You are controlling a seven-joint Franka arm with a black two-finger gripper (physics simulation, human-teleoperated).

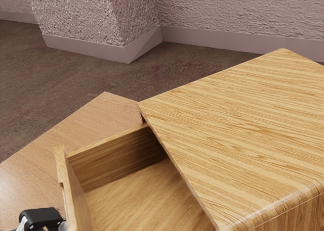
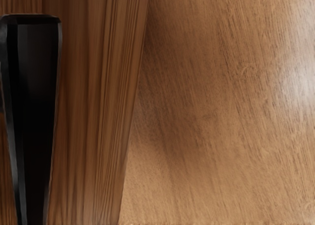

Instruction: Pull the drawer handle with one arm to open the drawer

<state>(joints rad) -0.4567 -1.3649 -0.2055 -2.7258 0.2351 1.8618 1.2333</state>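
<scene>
A light wooden cabinet (image 1: 243, 135) stands on a wooden table (image 1: 30, 165). Its drawer (image 1: 142, 195) stands pulled out toward the exterior view's lower left, and its inside is bare. The drawer's front panel (image 1: 73, 190) is seen edge-on. Part of my black gripper (image 1: 43, 219) shows at the exterior view's lower left corner, just outside that front panel. In the wrist view a black tapered bar (image 2: 32, 116), which looks like the handle, lies along the drawer front (image 2: 98, 107), close under my hand. The table top (image 2: 221, 116) runs beside it.
The table reaches out to the exterior view's left of the drawer. Beyond it lies a brown floor (image 1: 61, 74), with rough pinkish walls (image 1: 238, 8) and a jutting wall corner (image 1: 101, 18) at the back.
</scene>
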